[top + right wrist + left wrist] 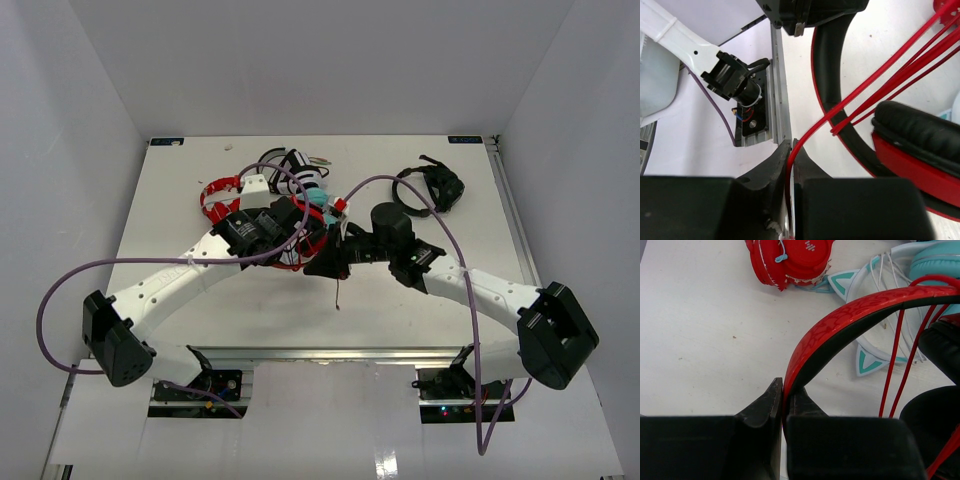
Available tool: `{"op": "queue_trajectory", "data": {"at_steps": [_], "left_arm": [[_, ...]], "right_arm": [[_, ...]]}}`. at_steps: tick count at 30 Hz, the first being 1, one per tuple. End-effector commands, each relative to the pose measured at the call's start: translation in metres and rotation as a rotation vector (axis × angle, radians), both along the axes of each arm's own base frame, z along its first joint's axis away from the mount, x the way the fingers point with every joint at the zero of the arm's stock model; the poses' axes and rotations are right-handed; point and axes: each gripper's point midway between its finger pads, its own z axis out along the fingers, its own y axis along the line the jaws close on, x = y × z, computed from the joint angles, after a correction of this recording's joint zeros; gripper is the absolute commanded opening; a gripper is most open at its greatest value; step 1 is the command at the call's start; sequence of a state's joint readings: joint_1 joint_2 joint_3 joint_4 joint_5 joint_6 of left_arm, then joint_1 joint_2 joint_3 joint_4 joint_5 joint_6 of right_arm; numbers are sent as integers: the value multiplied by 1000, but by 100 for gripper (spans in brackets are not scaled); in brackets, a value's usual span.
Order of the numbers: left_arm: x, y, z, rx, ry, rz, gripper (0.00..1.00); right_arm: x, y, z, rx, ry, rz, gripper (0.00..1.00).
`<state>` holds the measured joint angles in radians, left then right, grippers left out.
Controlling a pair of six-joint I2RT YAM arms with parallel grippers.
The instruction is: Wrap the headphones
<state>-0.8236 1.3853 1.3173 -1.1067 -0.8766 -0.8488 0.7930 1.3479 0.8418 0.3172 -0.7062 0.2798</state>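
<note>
The headphones (303, 240) hang between my two grippers near the table's middle, with several turns of thin red cable (865, 85) strung across them. In the left wrist view the left gripper (784, 390) is shut on the headband (850, 315), which is red on top and black underneath. My right gripper (791, 150) is shut on a strand of the cable just below the headband's black inner side (832, 65). A red-and-black ear cup (920, 145) sits to its right. From above, the left gripper (283, 228) and right gripper (335, 258) stand close together.
A smaller all-red pair (795, 260) lies beyond the left gripper, with a white and teal cat-ear pair (865, 285) beside it. An all-black headset (430, 188) rests at the back right. The metal rail (777, 90) runs along the table's near edge.
</note>
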Motion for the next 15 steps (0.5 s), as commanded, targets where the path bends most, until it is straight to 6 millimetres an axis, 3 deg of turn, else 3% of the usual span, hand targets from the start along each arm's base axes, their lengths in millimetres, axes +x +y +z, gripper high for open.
{"op": "queue_trajectory", "data": {"at_steps": [1, 10, 15], "left_arm": [[9, 9, 44, -114, -164, 88, 0], [5, 12, 64, -190, -216, 96, 0], [3, 11, 72, -221, -231, 94, 0]], "right_arm": [[-13, 10, 21, 74, -49, 27, 14], [-18, 15, 5, 60, -38, 11, 15], [-15, 13, -5, 48, -42, -18, 8]]}}
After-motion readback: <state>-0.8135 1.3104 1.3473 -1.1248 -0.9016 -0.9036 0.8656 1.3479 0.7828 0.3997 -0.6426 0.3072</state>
